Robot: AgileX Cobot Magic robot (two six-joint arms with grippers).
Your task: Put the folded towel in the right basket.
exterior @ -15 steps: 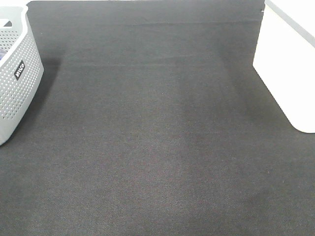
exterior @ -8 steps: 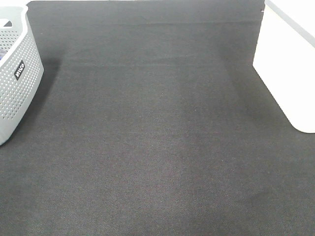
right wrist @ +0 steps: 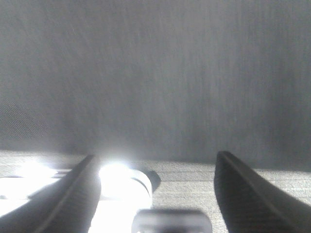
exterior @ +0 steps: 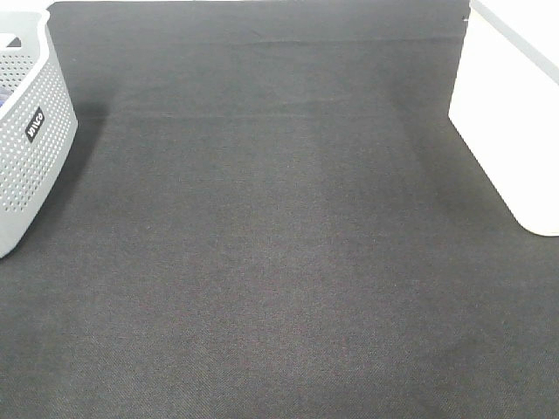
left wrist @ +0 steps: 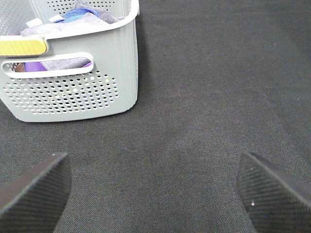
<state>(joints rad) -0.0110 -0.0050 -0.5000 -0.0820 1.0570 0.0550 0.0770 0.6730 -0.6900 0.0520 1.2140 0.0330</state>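
No folded towel lies on the dark table [exterior: 279, 244] in the exterior high view. The white right basket [exterior: 511, 113] stands at the right edge. The grey perforated left basket [exterior: 31, 148] stands at the left edge. In the left wrist view that basket [left wrist: 73, 92] holds grey, purple and blue cloths [left wrist: 80, 12]; I cannot tell which is the folded towel. My left gripper [left wrist: 155, 194] is open and empty over the table, short of that basket. My right gripper [right wrist: 155, 194] is open and empty, facing a grey surface. Neither gripper shows in the exterior high view.
A yellow label [left wrist: 22, 47] sits on the left basket's rim above a handle slot. A bright white glare [right wrist: 114, 179] lies near the right gripper's fingers. The table's far edge runs along the back.
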